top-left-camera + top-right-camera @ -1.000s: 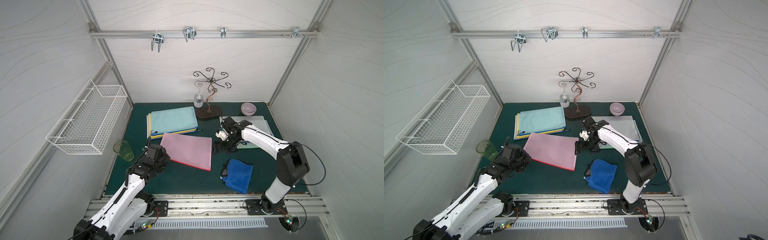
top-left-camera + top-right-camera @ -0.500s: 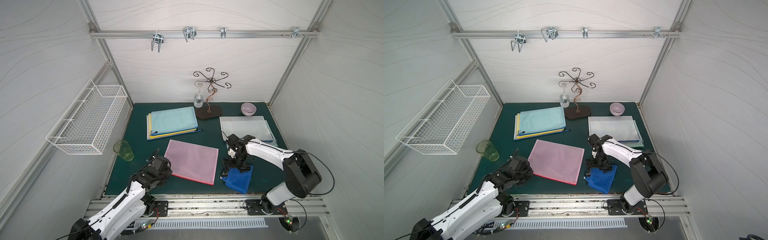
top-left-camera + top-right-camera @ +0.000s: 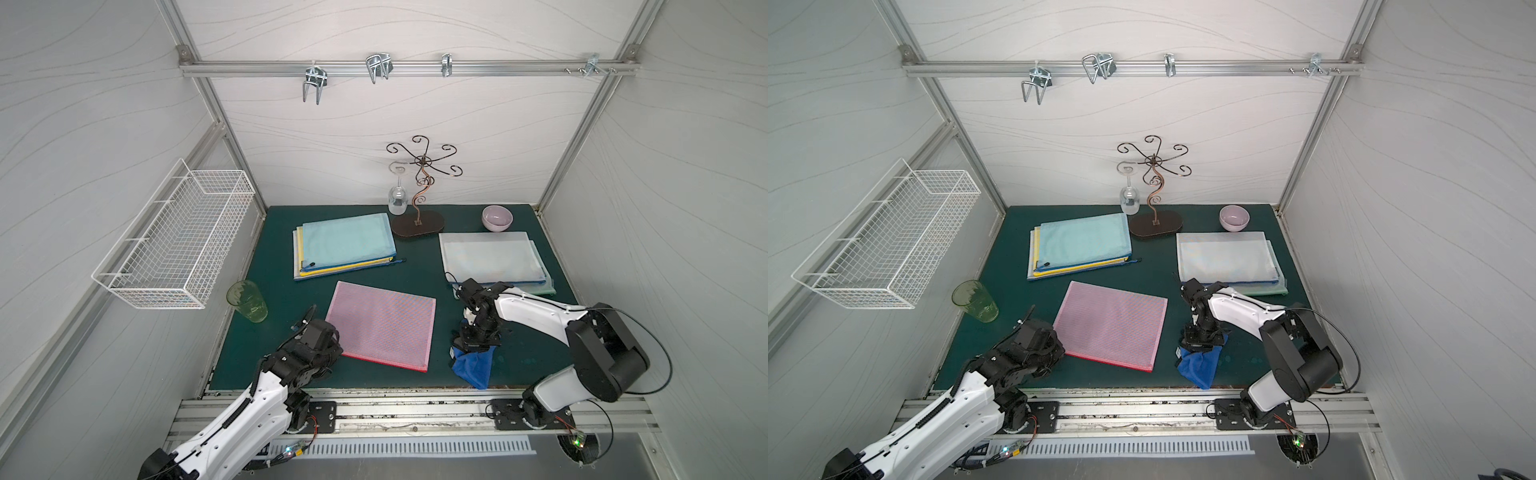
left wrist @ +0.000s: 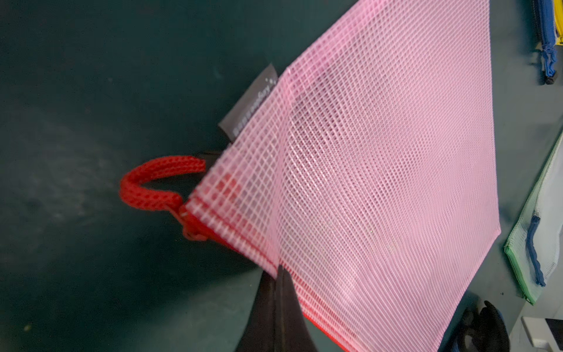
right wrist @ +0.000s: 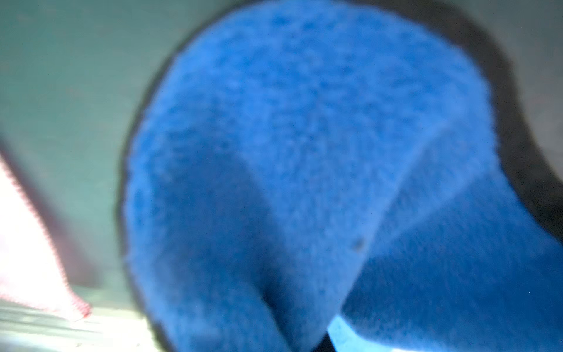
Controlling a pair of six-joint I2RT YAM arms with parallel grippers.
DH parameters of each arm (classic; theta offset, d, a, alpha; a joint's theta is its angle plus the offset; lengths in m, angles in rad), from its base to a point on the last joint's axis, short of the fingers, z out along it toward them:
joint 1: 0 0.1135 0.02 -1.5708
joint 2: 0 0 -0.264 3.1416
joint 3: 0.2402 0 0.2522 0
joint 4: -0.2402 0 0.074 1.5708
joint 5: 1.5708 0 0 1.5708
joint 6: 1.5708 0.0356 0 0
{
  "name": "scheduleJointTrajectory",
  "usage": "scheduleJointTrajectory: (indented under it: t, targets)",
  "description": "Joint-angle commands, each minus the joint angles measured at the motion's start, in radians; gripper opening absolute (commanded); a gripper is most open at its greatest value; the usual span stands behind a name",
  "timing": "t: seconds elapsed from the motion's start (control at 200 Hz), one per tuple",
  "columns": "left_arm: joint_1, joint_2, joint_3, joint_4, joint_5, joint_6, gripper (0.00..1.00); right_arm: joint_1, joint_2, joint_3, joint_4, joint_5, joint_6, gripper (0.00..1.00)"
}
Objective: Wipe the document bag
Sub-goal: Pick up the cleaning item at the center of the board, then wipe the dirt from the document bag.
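1. Both top views: pink document bag [image 3: 382, 324] is lying by the worktop's [image 3: 424, 274] front edge; left gripper [image 3: 336, 351] is pinching its front-left corner, right gripper [image 3: 473, 348] clamping blue cloth [image 3: 473, 370].
2. Left wrist: grey tag [image 4: 249, 106] is showing print too blurred to read.
3. Right wrist: bunched cloth is filling frame.

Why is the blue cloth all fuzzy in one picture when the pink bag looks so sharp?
Right wrist view: the blue cloth fills the frame and is out of focus, probably too near the lens. Left wrist view: the pink mesh document bag shows crisp squares; its red zipper cord is fairly sharp too. Both top views: the same cloth looks sharp-edged.
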Motion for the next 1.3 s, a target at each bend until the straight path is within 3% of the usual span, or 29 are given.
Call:
scheduleJointTrajectory:
  t: [0.0,0.16,0.465,0.595,0.765,0.915,0.996,1.066,1.171,1.296]
  targets:
    - [-0.004,0.011,0.012,0.023,0.001,0.014,0.00,0.032,-0.089,0.138,-0.080,-0.023,-0.030,0.00]
    - [-0.004,0.024,0.016,0.027,-0.001,0.023,0.00,0.138,-0.018,0.403,-0.144,-0.107,-0.089,0.00]
    - [-0.004,0.030,0.009,0.026,0.005,0.026,0.00,0.317,0.473,0.751,0.127,-0.580,-0.111,0.00]
    - [-0.004,0.020,0.008,0.018,0.008,0.025,0.00,0.345,0.683,0.905,0.239,-0.762,-0.062,0.00]
    - [-0.004,0.009,-0.001,0.016,0.009,0.023,0.00,0.357,0.957,1.214,0.124,-0.831,-0.082,0.00]
    - [-0.004,0.016,-0.003,0.013,0.021,0.025,0.00,0.293,1.120,1.420,-0.002,-0.628,-0.093,0.00]
    - [-0.004,0.005,-0.001,-0.004,0.022,0.026,0.00,0.238,1.108,1.438,-0.039,-0.406,-0.095,0.00]
    - [-0.004,-0.015,0.000,-0.022,0.015,0.027,0.00,0.191,1.043,1.370,-0.043,-0.179,-0.105,0.00]
    - [-0.001,-0.032,0.001,-0.037,0.005,0.033,0.00,0.145,0.913,1.217,-0.014,0.063,-0.143,0.00]
    - [0.011,-0.030,0.009,-0.038,0.013,0.051,0.00,0.152,0.808,1.108,-0.131,0.205,-0.260,0.00]
